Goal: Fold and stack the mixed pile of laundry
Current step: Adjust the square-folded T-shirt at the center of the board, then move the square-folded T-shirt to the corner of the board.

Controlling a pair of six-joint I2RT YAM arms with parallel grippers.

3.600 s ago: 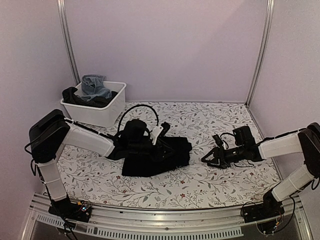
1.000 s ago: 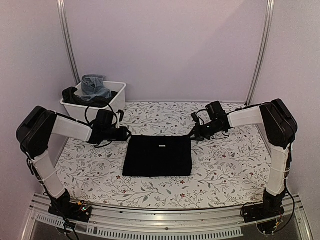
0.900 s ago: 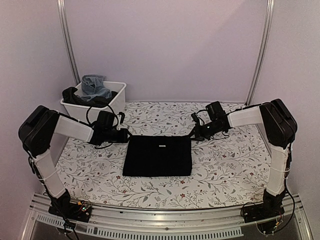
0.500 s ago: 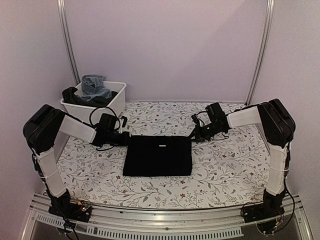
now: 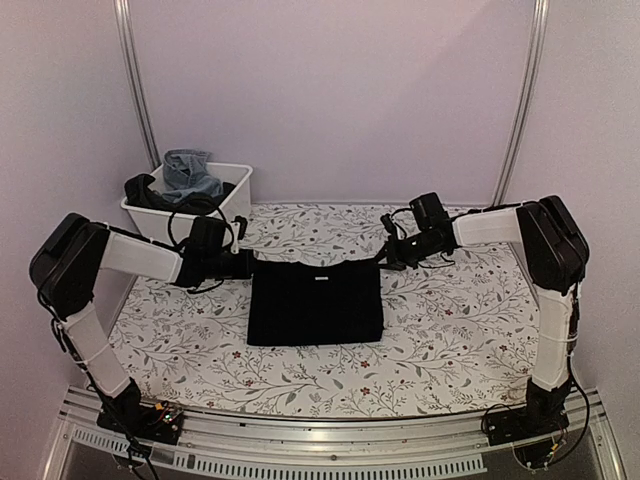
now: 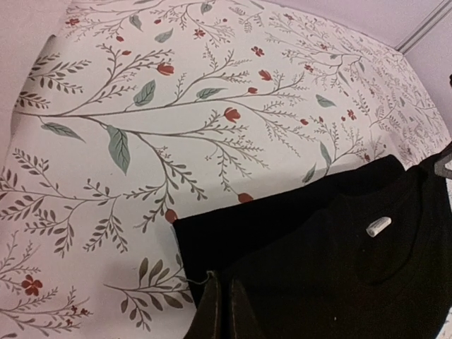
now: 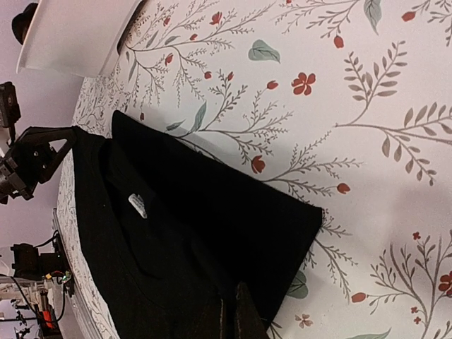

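Floral table (image 5: 450, 330), lilac walls (image 5: 330, 100): left and right jaws clamped shut on black cloth (image 5: 315, 305).

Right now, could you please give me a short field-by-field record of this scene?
Surface: floral-patterned table
Centre: black garment, spread as a flat rectangle, white label near its far edge
Left gripper: shut on the black garment's far left corner
Right gripper: shut on its far right corner
Far left: white bin holding denim jeans and dark clothes
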